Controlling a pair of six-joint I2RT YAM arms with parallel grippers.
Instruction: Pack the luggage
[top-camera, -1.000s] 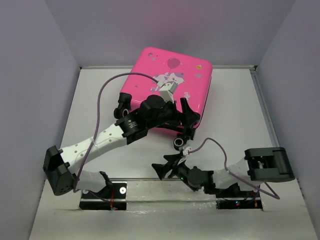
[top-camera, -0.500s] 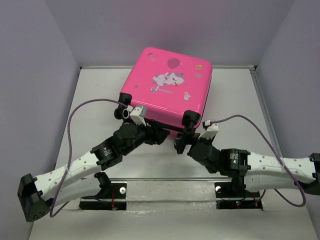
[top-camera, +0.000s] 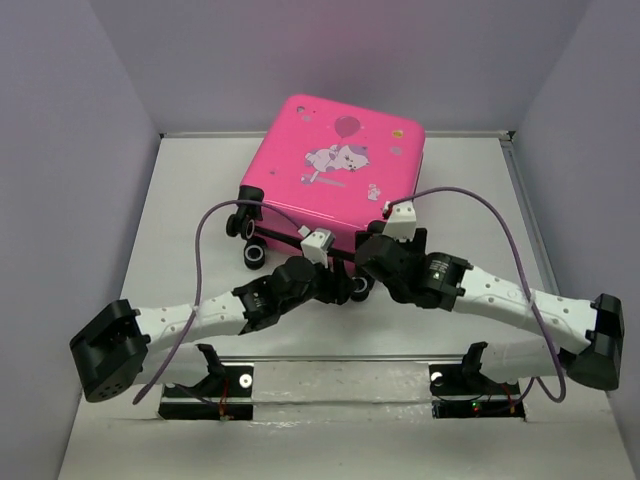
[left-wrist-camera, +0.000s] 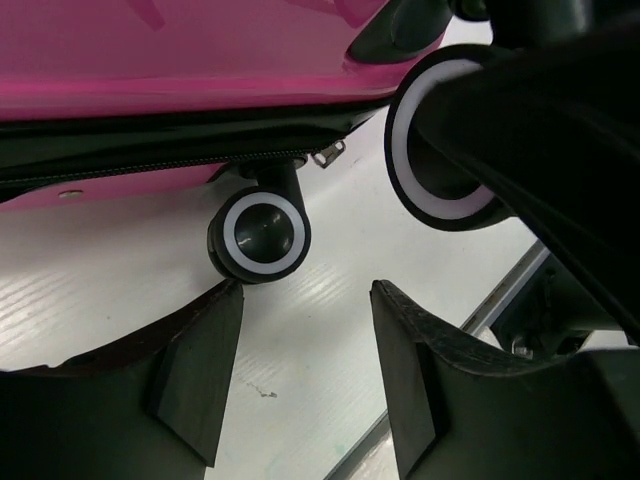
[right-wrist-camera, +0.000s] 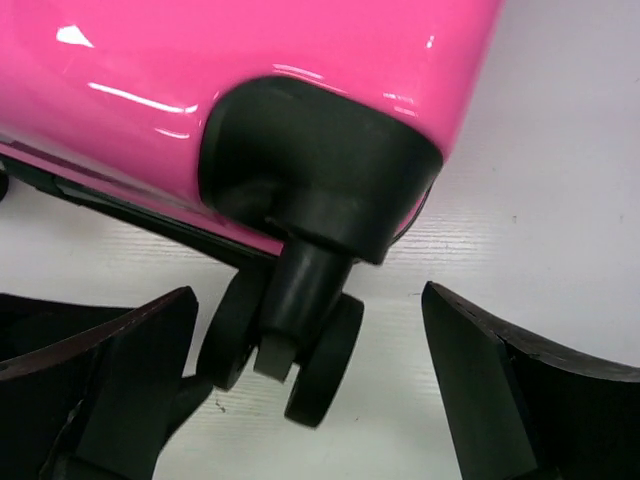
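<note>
The hot-pink suitcase (top-camera: 335, 165) lies flat and closed at the back middle of the table, cartoon print up, wheels toward me. My left gripper (top-camera: 348, 285) is open and empty, low at the near right corner. In the left wrist view (left-wrist-camera: 305, 370) a black caster wheel (left-wrist-camera: 258, 235) stands just beyond the fingertips, under the zip seam (left-wrist-camera: 150, 165). My right gripper (top-camera: 372, 250) is open at the same corner. In the right wrist view (right-wrist-camera: 310, 385) its fingers stand either side of the corner caster (right-wrist-camera: 300, 340), not touching it.
Two more wheels (top-camera: 248, 240) stick out at the suitcase's near left corner. Grey walls (top-camera: 90, 200) close in the table on the left, back and right. The metal base rail (top-camera: 340, 375) runs along the near edge. Both arms crowd together in front of the suitcase.
The left gripper has come down at the suitcase's near right corner. The right gripper has risen toward that corner's caster. The suitcase has stayed put.
</note>
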